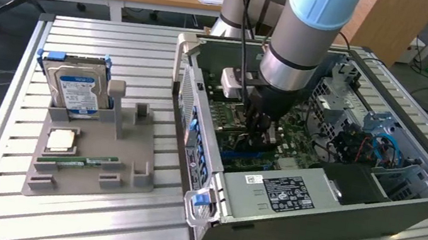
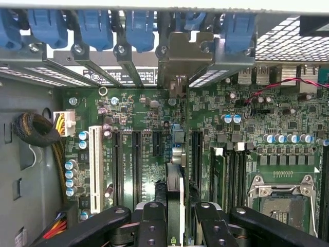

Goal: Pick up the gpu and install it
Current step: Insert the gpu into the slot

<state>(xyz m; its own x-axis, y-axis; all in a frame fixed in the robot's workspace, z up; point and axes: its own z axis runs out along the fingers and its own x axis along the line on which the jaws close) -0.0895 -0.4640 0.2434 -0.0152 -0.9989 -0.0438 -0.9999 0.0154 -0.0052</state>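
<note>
My gripper (image 1: 258, 136) is lowered inside the open computer case (image 1: 310, 217), above the motherboard (image 2: 128, 118). In the wrist view the gpu (image 2: 175, 188) appears edge-on as a thin dark card running away from the gripper (image 2: 177, 218). My two black fingers (image 2: 151, 221) are shut on its sides. The card's silver metal bracket (image 2: 187, 51) stands at the case's rear wall among the slot covers. The card stands upright in line with the long black expansion slots (image 2: 138, 164). I cannot tell whether its lower edge is seated.
Blue slot latches (image 2: 97, 25) line the rear wall. A white slot (image 2: 95, 159) and a CPU socket (image 2: 280, 200) flank the card. Outside the case, a grey holder tray (image 1: 89, 159) carries a hard drive (image 1: 78, 90), a CPU (image 1: 61, 138) and a RAM stick (image 1: 76, 163).
</note>
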